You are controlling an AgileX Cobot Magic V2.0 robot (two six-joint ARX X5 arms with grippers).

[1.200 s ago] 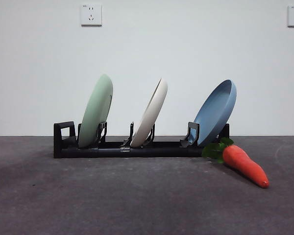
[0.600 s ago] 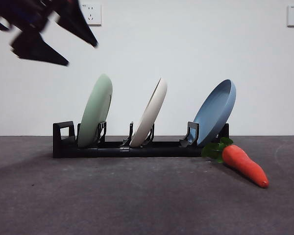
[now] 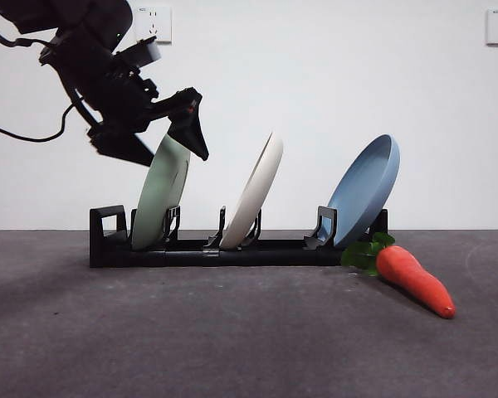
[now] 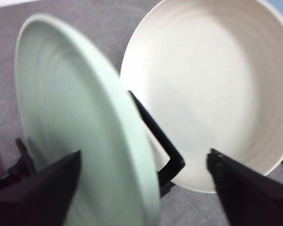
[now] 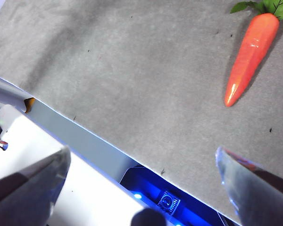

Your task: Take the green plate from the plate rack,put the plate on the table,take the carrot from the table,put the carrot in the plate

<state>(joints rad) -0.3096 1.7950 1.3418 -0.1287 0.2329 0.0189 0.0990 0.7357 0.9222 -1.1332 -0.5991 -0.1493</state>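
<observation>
**Left tool arrives over the green plate**

Left tool [image 3: 162,137] had come down from the upper corner within the last second and now hung at the top rim of the green plate [image 3: 159,196], jaws spread wide, one on each face of the rim and not yet closed on it. In the earliest front view no arm showed at all. By my judgement this put the first step, lifting the plate out of the rack [image 3: 224,249], at the moment before the grasp; nothing else had shifted.

The green plate leaned in the end slot beside the rack's squared loop, with a white plate [image 3: 256,192] in the middle slot and a blue plate [image 3: 367,191] at the far end. The wrist view showed the green plate [image 4: 80,136] as matte and shallow with a raised rim. The rack was low black plastic with upright holders.

The carrot [image 3: 413,280] lay on the dark, faintly textured worktop [image 3: 232,332] just beside the blue plate's end of the rack, glossy orange, tapered, green leaves at its thick end.

The right tool [image 5: 141,188] waited with jaws apart over the worktop's edge, well apart from the carrot [image 5: 251,55].
</observation>
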